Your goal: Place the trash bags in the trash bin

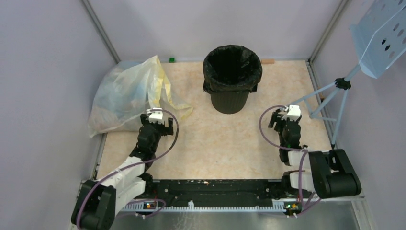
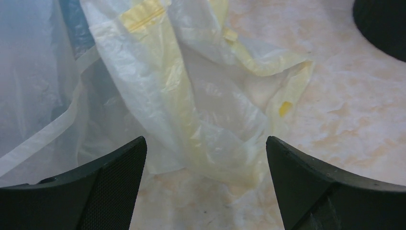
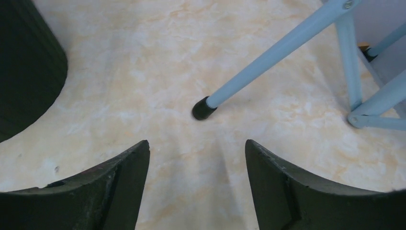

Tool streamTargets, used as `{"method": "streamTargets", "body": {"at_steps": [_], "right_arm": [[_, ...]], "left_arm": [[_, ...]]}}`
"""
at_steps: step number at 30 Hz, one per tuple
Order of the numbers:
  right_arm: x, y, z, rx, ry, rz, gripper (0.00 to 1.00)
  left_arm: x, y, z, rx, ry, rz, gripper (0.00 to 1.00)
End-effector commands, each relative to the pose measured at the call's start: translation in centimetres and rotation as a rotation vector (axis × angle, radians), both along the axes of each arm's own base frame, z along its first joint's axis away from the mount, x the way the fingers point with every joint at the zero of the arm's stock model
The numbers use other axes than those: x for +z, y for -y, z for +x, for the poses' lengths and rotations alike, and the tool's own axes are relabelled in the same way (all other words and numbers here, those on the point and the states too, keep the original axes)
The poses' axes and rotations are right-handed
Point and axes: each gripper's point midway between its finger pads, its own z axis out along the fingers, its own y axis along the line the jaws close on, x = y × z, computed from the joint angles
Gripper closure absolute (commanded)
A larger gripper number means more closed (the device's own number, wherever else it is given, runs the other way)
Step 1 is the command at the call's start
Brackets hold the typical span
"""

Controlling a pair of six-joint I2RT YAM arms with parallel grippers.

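Fingers (image 2: 115,187) of the left gripper (image 1: 160,117) stand spread wide and hold nothing, just beside the crumpled edge of the pale-yellow bag (image 1: 124,93). On the right gripper (image 1: 286,116) the fingers (image 3: 105,191) are also parted and empty, above bare table (image 1: 215,143) near the rubber foot of a light-blue tripod (image 3: 268,62). Between the 2 arms, toward the back, the trash bin (image 1: 230,101) stands upright with the black trash bag (image 1: 233,67) lining it, its top folded over the rim.
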Motion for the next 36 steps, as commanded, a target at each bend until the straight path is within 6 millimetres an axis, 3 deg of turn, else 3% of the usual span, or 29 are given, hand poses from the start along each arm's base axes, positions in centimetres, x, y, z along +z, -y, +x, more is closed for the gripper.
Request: {"method": "streamTargets", "body": {"at_steps": [1, 3, 4, 5, 6, 15, 18, 22, 25, 36], "right_arm": [[3.8, 2.0, 2.3, -0.027, 0.205, 0.034, 0.32], [3.8, 2.4, 2.3, -0.047, 0.252, 0.057, 0.35], [3.4, 2.1, 2.3, -0.03, 0.224, 0.053, 0.28], [2.7, 1.9, 2.7, -0.02, 0.174, 0.055, 0.13], [2.5, 1.9, 3.3, -0.015, 0.161, 0.052, 0.11], [2.3, 0.5, 4.2, 0.078, 0.124, 0.013, 0.09], [2.3, 0.3, 4.3, 0.093, 0.128, 0.012, 0.09], [2.4, 0.3, 4.3, 0.093, 0.131, 0.01, 0.09], [2.3, 0.2, 4.3, 0.095, 0.129, 0.011, 0.09], [2.4, 0.3, 4.3, 0.094, 0.131, 0.01, 0.08]], "left_arm": [[0.9, -2.2, 1.4, 0.081, 0.093, 0.0, 0.01], [0.2, -2.7, 1.7, 0.086, 0.085, -0.009, 0.01], [-0.1, -2.6, 1.7, 0.08, 0.084, -0.012, 0.01], [-0.5, -2.8, 1.8, 0.08, 0.082, -0.009, 0.01], [-0.5, -3.2, 2.0, 0.087, 0.09, 0.0, 0.01], [-0.6, -2.4, 5.2, -0.005, 0.095, 0.06, 0.02], [-1.1, -1.1, 5.6, -0.095, 0.12, 0.077, 0.02], [-1.5, -2.9, 6.4, 0.003, 0.188, 0.058, 0.01], [-2.8, -2.9, 7.1, 0.006, 0.081, 0.045, 0.01], [-2.8, -3.9, 7.7, 0.056, 0.073, 0.027, 0.01]]}}
